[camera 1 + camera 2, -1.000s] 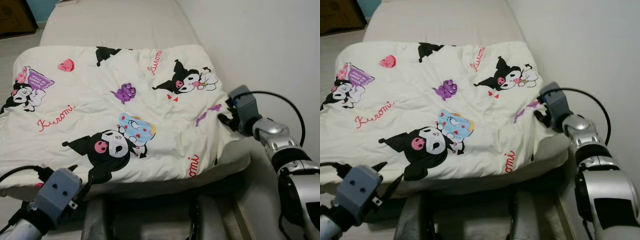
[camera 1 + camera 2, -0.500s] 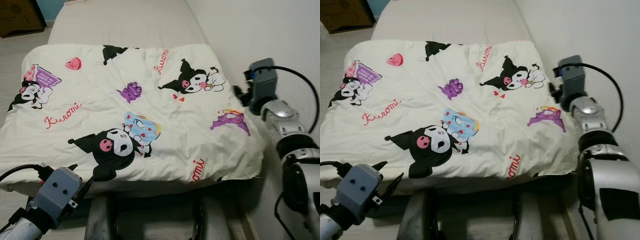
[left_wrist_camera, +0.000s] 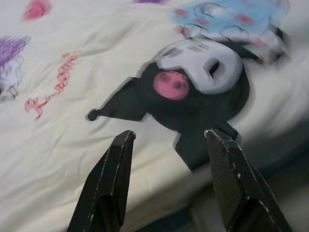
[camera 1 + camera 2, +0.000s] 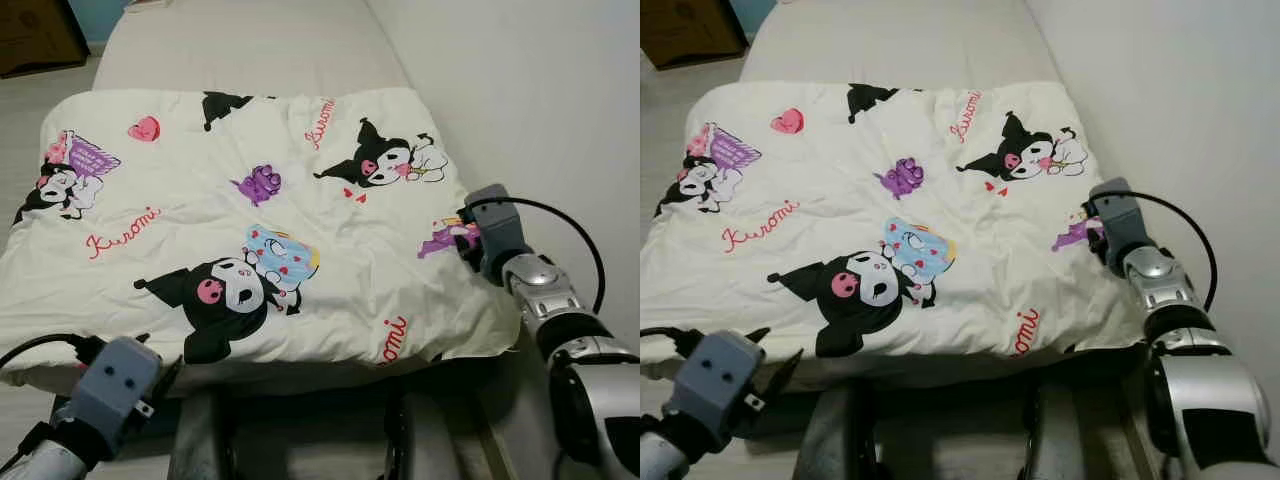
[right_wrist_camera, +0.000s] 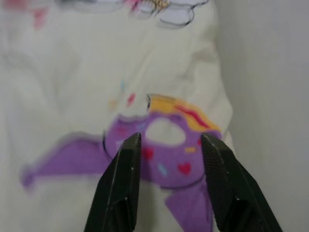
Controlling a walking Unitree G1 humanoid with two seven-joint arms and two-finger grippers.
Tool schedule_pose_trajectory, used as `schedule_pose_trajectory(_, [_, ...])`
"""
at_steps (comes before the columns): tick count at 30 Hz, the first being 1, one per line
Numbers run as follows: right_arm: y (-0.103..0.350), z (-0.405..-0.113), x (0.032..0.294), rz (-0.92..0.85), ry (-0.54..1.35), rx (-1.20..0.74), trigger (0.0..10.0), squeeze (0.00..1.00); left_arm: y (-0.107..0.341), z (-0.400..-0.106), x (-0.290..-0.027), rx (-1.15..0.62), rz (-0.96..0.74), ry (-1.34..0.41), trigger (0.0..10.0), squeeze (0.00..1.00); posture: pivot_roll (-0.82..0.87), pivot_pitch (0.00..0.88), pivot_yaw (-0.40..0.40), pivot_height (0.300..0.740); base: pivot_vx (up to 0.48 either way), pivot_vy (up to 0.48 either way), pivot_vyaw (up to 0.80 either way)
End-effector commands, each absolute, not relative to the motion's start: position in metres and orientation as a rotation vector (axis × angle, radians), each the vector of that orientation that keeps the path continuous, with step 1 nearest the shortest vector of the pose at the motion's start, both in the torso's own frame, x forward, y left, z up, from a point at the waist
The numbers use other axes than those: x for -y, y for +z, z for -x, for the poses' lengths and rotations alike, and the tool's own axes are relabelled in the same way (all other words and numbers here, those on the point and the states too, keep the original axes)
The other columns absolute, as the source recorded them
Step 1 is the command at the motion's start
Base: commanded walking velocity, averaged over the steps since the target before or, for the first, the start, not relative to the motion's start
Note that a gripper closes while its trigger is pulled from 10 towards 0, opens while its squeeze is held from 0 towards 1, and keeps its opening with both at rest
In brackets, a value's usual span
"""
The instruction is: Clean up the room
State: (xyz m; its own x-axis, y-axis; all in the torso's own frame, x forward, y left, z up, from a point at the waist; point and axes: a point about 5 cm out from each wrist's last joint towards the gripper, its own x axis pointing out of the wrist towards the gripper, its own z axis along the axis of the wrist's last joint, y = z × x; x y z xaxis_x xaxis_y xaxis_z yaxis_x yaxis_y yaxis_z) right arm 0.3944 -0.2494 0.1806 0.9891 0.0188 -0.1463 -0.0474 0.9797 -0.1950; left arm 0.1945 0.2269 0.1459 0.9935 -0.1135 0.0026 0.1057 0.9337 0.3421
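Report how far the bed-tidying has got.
The printed blanket already lies spread nearly flat over the mattress. In hand: the open right hand is at its wall-side edge; the open left hand hovers off the near edge. Left: a few wrinkles, and the near right corner overhangs.

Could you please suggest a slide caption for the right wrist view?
Right hand, fingers open, poised over a purple cartoon print on the cream blanket near the wall.
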Motion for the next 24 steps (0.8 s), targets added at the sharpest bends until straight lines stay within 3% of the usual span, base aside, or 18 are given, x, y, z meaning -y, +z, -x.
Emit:
schedule_pose_trajectory(1, [0.172, -0.395, 0.238, 0.086, 0.057, -0.161, 10.0, 0.0, 0.137, -0.196, -0.236, -0.026, -0.286, -0.015, 10.0, 0.0, 0.1, 0.223, -0.031, 0.541, 0.0, 0.0, 0.0])
schedule_pose_trajectory(2, [0.165, -0.397, 0.219, 0.028, 0.113, -0.161, 10.0, 0.0, 0.137, -0.203, -0.237, -0.008, -0.251, 0.053, 10.0, 0.0, 0.08, 0.213, -0.036, 0.541, 0.0, 0.0, 0.0])
schedule_pose_trajectory(5, [0.16, -0.397, 0.207, 0.003, 0.15, -0.164, 10.0, 0.0, 0.137, -0.209, -0.237, 0.004, -0.238, 0.088, 10.0, 0.0, 0.08, 0.211, -0.037, 0.541, 0.0, 0.0, 0.0])
schedule_pose_trajectory(7, [0.144, -0.393, 0.179, -0.056, 0.198, -0.161, 10.0, 0.0, 0.138, -0.218, -0.235, 0.036, -0.222, 0.149, 10.0, 0.0, 0.05, 0.185, -0.04, 0.541, 0.0, 0.0, 0.0])
schedule_pose_trajectory(9, [0.144, -0.393, 0.179, -0.056, 0.198, -0.161, 10.0, 0.0, 0.138, -0.218, -0.235, 0.036, -0.222, 0.149, 10.0, 0.0, 0.05, 0.185, -0.04, 0.541, 0.0, 0.0, 0.0])
schedule_pose_trajectory(13, [0.104, -0.37, 0.139, -0.155, 0.265, -0.191, 10.0, 0.0, 0.135, -0.228, -0.226, 0.068, -0.176, 0.183, 10.0, 0.0, 0.0, 0.155, -0.03, 0.541, 0.0, 0.0, 0.0])
schedule_pose_trajectory(24, [0.066, -0.34, 0.122, -0.124, 0.304, -0.249, 10.0, 0.0, 0.127, -0.241, -0.211, 0.075, -0.156, 0.174, 10.0, 0.0, -0.04, 0.093, 0.001, 0.576, 0.0, 0.0, 0.0])
